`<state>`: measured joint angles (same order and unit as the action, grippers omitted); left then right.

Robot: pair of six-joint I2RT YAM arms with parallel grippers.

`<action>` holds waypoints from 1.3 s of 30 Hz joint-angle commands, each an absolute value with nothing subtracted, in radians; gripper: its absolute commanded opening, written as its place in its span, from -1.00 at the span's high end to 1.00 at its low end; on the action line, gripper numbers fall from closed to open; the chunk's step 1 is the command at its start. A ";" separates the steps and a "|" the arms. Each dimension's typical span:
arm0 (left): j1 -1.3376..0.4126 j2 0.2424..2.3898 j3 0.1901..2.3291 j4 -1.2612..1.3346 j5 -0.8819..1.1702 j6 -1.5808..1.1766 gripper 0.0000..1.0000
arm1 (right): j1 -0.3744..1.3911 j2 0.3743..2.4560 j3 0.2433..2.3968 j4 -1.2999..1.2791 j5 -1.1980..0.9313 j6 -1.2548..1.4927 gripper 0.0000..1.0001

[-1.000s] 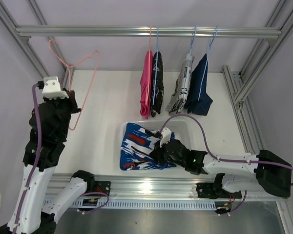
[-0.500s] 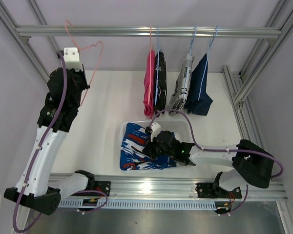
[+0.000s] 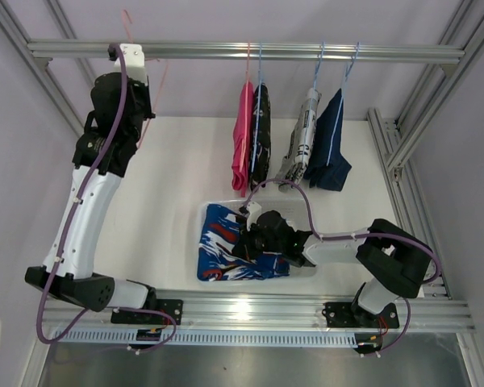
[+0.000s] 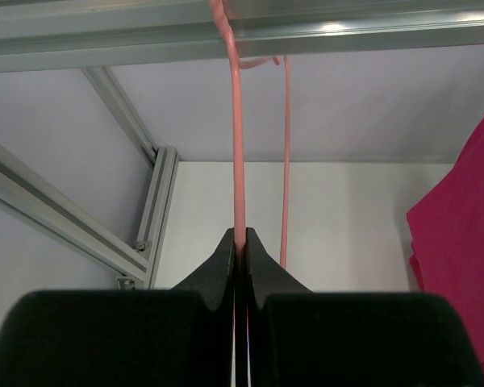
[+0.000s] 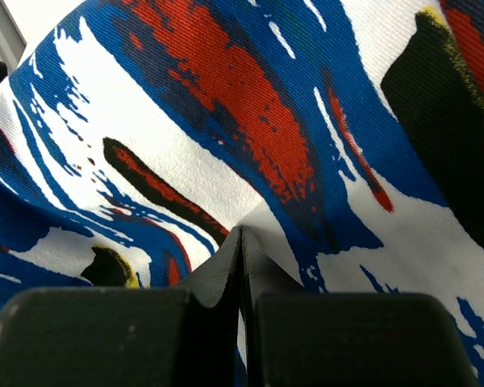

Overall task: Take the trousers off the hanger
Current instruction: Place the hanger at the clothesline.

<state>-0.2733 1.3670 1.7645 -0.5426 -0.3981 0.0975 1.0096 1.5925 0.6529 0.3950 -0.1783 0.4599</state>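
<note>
My left gripper (image 4: 240, 238) clamps the pink hanger (image 4: 238, 145) under the far rail (image 4: 347, 24); my right gripper (image 5: 242, 234), fully closed, presses into the blue-patterned trousers (image 5: 226, 121).

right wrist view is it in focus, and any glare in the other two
Right wrist: the blue patterned trousers fill the frame, weave sharp, the right gripper a dark unlit silhouette. Left wrist: glare spots on the top rail, pink hanger crisp. Top external: a bright reflection on the front rail.
</note>
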 commanded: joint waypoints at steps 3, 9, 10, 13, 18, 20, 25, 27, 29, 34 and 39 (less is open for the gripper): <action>-0.221 1.451 1.844 -0.445 -0.301 0.084 0.99 | 0.996 1.635 0.672 0.428 -0.213 0.476 1.00; -0.198 1.467 1.803 -0.446 -0.275 0.075 0.99 | 0.992 1.646 0.672 0.439 -0.229 0.479 1.00; -0.196 1.459 1.795 -0.446 -0.273 0.072 0.99 | 0.992 1.649 0.670 0.439 -0.230 0.479 1.00; -0.196 1.442 1.753 -0.437 -0.268 0.071 0.99 | 0.992 1.646 0.670 0.437 -0.230 0.479 1.00; -0.196 1.401 1.695 -0.437 -0.267 0.066 0.99 | 0.992 1.644 0.670 0.437 -0.235 0.479 1.00; -0.196 1.384 1.678 -0.439 -0.265 0.060 0.99 | 0.993 1.644 0.670 0.439 -0.236 0.479 1.00; -0.196 1.350 1.628 -0.440 -0.259 0.049 0.99 | 0.994 1.643 0.669 0.439 -0.241 0.479 1.00; -0.196 1.333 1.612 -0.437 -0.262 0.051 0.99 | 0.996 1.644 0.669 0.440 -0.241 0.479 1.00; -0.196 1.324 1.586 -0.434 -0.268 0.054 0.99 | 0.996 1.644 0.669 0.440 -0.241 0.482 1.00; -0.196 1.298 1.539 -0.425 -0.265 0.046 0.99 | 1.000 1.647 0.670 0.442 -0.242 0.479 1.00; -0.196 1.284 1.506 -0.416 -0.273 0.048 0.99 | 1.002 1.647 0.669 0.440 -0.241 0.479 1.00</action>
